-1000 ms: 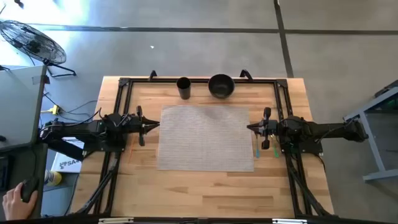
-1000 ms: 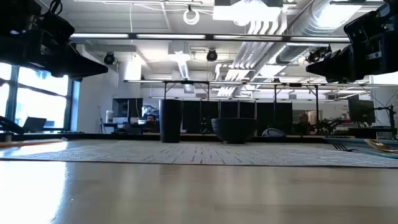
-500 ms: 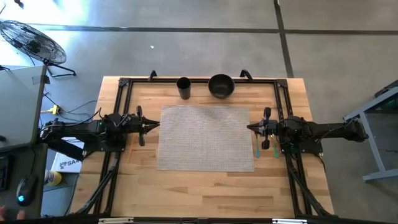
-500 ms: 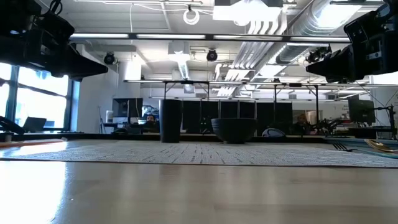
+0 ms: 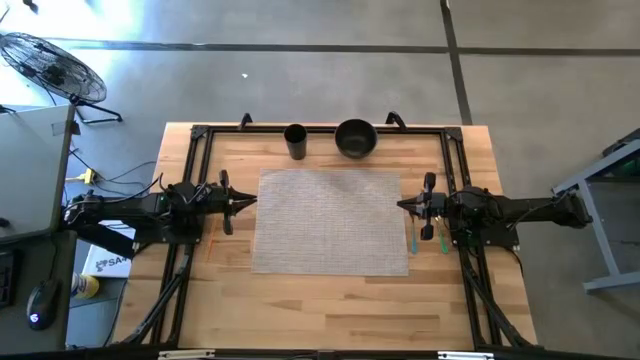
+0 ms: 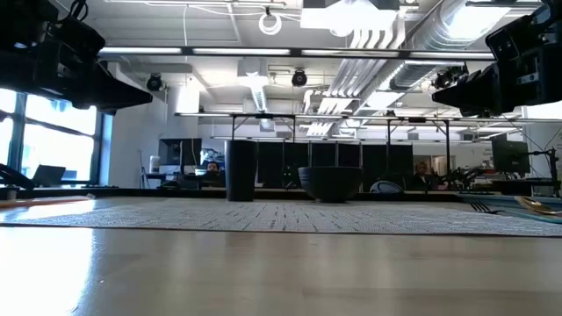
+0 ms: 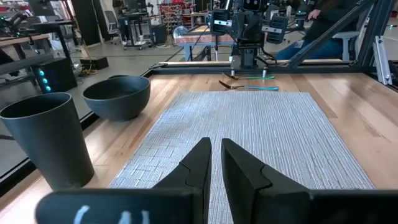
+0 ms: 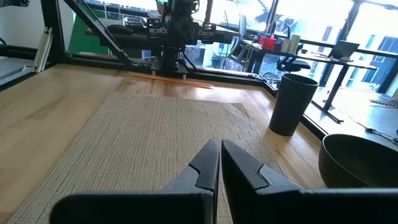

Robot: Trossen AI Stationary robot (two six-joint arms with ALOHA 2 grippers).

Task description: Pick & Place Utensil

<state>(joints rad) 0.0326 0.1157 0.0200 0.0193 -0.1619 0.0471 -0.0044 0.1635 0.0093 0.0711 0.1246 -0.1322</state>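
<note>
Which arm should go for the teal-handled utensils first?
Right, probably. The teal-handled utensils lie just off the mat's right edge, directly under the right tool. The left tool hovers across the mat, far from them. Both tools look shut.

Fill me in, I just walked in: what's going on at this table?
Nothing is being handled. The left gripper and right gripper hover shut at opposite edges of the woven mat. Utensils lie on the wood under the right arm. A dark cup and bowl stand at the far edge.

Floor fan (image 5: 48, 65), computer mouse (image 5: 38, 300) and grey desk (image 5: 610, 180) beside the wooden table (image 5: 330, 310).
</note>
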